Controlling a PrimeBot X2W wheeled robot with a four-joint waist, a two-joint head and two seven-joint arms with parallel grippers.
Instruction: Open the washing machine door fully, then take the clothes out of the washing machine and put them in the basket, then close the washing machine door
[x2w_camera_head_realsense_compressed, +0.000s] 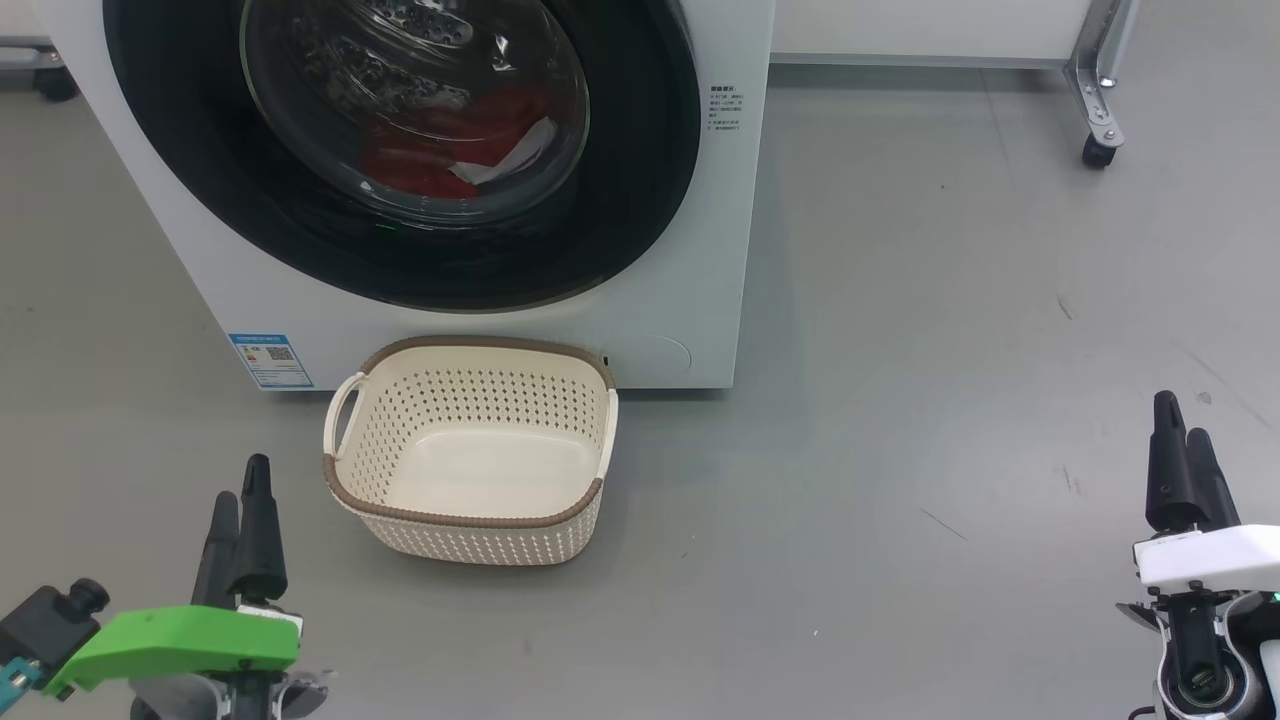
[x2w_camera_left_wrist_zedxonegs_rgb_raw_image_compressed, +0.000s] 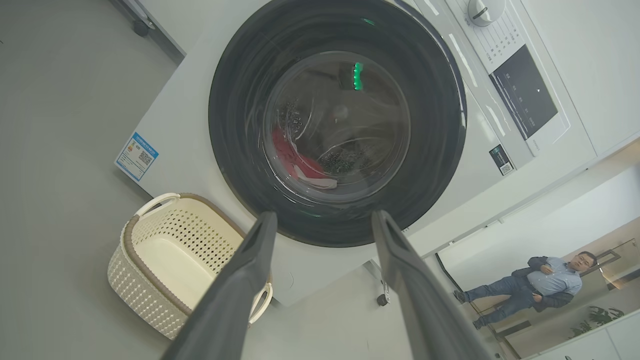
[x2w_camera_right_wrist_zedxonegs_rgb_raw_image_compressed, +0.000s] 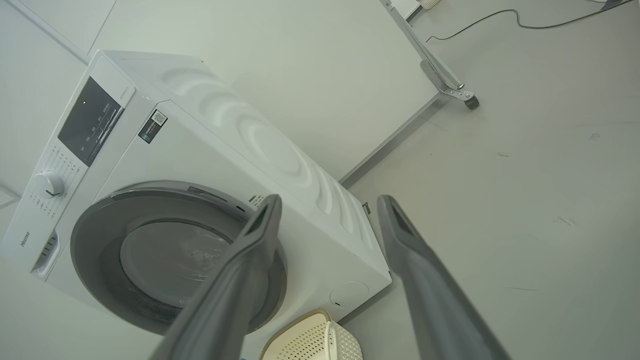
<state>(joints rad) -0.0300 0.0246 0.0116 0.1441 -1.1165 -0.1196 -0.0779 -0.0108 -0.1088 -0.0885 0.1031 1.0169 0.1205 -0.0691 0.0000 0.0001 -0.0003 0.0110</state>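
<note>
While door (x2w_camera_head_realsense_compressed: 180, 160) sits shut on washer (x2w_camera_head_realsense_compressed: 715, 300), clothes (x2w_camera_head_realsense_compressed: 440, 150) show through it: bright red bundle, white trim, lying low behind bulging clear window. Door rim wide, glossy black. Basket (x2w_camera_head_realsense_compressed: 480, 540) — cream, perforated, brown rim — on floor (x2w_camera_head_realsense_compressed: 900, 400) just before washer. Left gripper (x2w_camera_head_realsense_compressed: 242, 480) and right gripper (x2w_camera_head_realsense_compressed: 1181, 415) low, fingers spread wide, gripping nothing — well apart from door.

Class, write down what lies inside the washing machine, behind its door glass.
Behind the glass of the closed door, red clothes with white trim lie low in the perforated drum. The door's black rim covers the drum's edges, and anything beneath the clothes is hidden.
</note>
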